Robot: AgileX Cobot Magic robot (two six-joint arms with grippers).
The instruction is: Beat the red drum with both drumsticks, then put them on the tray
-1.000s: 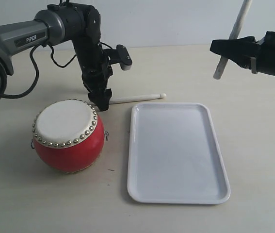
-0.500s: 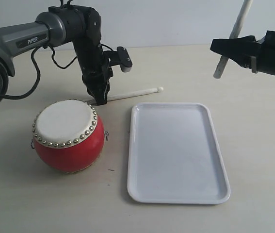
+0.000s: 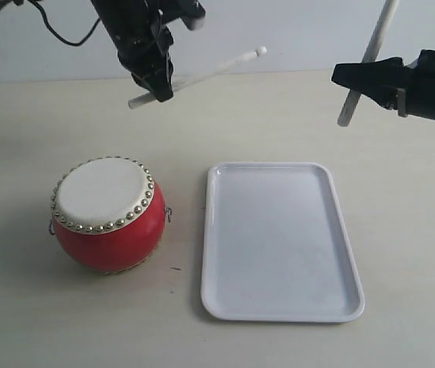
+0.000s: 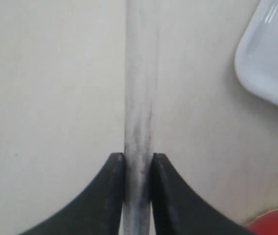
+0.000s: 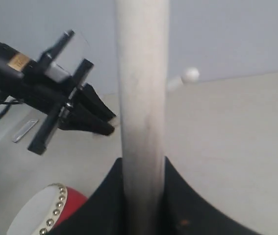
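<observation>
The red drum [image 3: 107, 215] with its cream skin stands at the left of the table, and its edge shows as red drum [image 5: 45, 213] and red drum [image 4: 276, 223]. High above and behind it my left gripper [image 3: 156, 86] is shut on a drumstick [image 3: 202, 74] that slants up to the right, seen close as the drumstick [image 4: 140, 98] between my left gripper [image 4: 139, 161]. At the right, my right gripper [image 3: 353, 80] is shut on the second drumstick [image 3: 370, 54], held steeply upright in the air; that drumstick [image 5: 142, 88] fills my right gripper [image 5: 143, 166]. The white tray [image 3: 278, 299] lies empty beside the drum.
The tray corner [image 4: 271, 58] shows in the left wrist view. The left arm [image 5: 55, 98] appears in the right wrist view, with the other stick's bead tip [image 5: 191, 75] behind. A light wall backs the beige table [image 3: 401, 192].
My left gripper has lifted its drumstick off the table behind the drum and risen high, the stick now tilted tip-up. The right gripper and its stick have stayed still.
</observation>
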